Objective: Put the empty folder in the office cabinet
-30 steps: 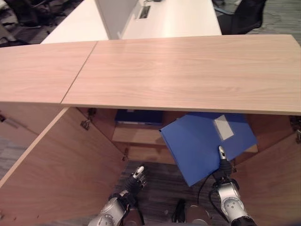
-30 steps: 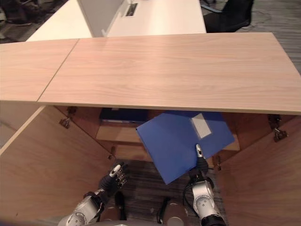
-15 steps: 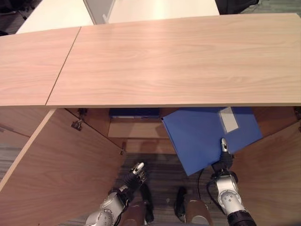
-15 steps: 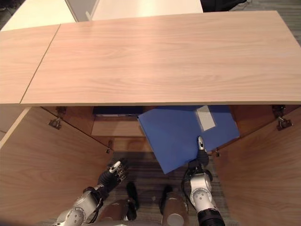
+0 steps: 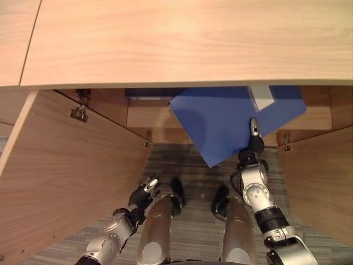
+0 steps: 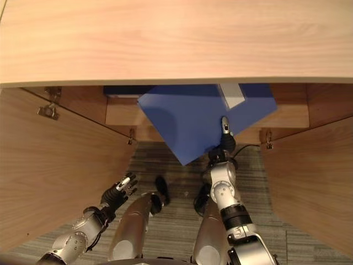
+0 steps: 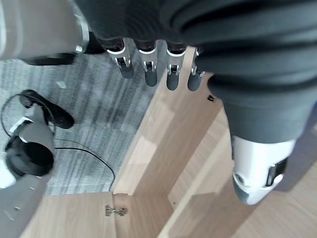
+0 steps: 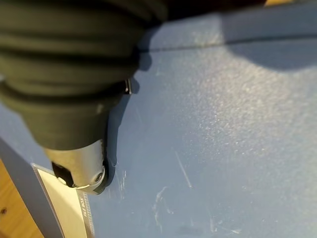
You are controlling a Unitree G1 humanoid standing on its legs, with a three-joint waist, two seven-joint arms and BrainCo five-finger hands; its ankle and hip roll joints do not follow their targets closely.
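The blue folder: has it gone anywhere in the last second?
The flat blue folder has gone further under the wooden cabinet top, toward the shelf; the camera tilted down too. The right hand still holds it, thumb on top. The left hand stays low, open, holding nothing.

An office, seen at an open storage cabinet.

A low cabinet in light wood-grain laminate (image 5: pixel 187 38) fills the far side, its broad flat top running from left to right with a seam (image 5: pixel 30 41) at the far left where a second unit joins it. Both doors stand open, the left door (image 5: pixel 60 165) and the right door (image 5: pixel 322 182), each hung on metal hinges (image 5: pixel 78 113). Inside is a wooden shelf (image 5: pixel 146 116) with a dark blue file (image 5: pixel 146 93) lying far back on it. A blue document folder (image 5: pixel 231 118) is at the opening. The floor is grey striped office carpet (image 5: pixel 190 160).
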